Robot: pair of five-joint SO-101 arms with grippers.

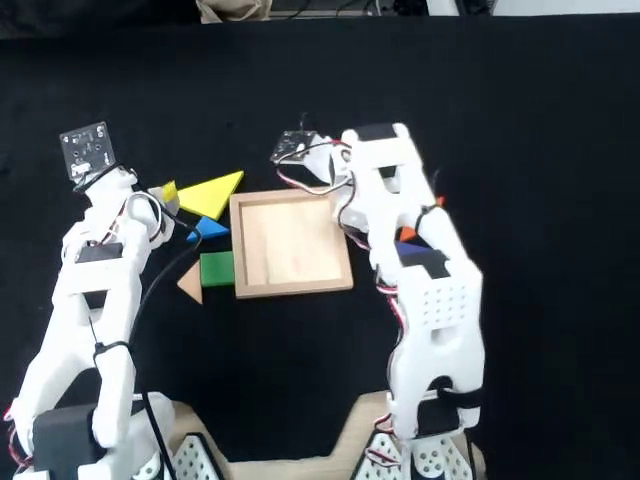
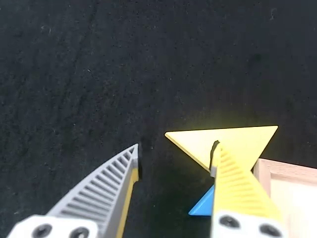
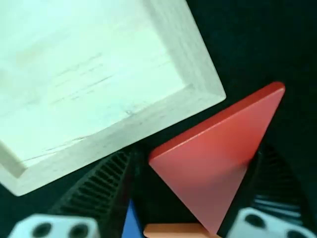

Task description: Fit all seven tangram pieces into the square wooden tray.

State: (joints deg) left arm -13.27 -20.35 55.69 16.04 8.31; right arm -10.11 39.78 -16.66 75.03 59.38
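Black matte surface [image 1: 520, 100] carries one square wooden tray [image 1: 295, 288], pale, smooth-grained, raised-rimmed, its floor bare. Left of the tray lie four flat pieces: yellow triangle [image 1: 212, 192], blue triangle [image 1: 207, 228], green square [image 1: 217, 268], tan triangle [image 1: 190, 285]. Right of the tray are three: red triangle [image 3: 213, 163], orange piece [image 3: 173, 229], blue piece [image 3: 131, 223]. The left gripper [image 2: 176, 148] has its fingers released at the yellow triangle; the right gripper [image 3: 198, 153] is at the red triangle, its grip unclear.

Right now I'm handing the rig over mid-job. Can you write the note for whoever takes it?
Left gripper: open, one finger over the yellow triangle beside the tray.
Right gripper: at the red triangle off a tray corner; grip unclear.
Blue triangle, green square and tan triangle: on the left arm's side of the tray.
Done: nothing placed. Left: every piece.
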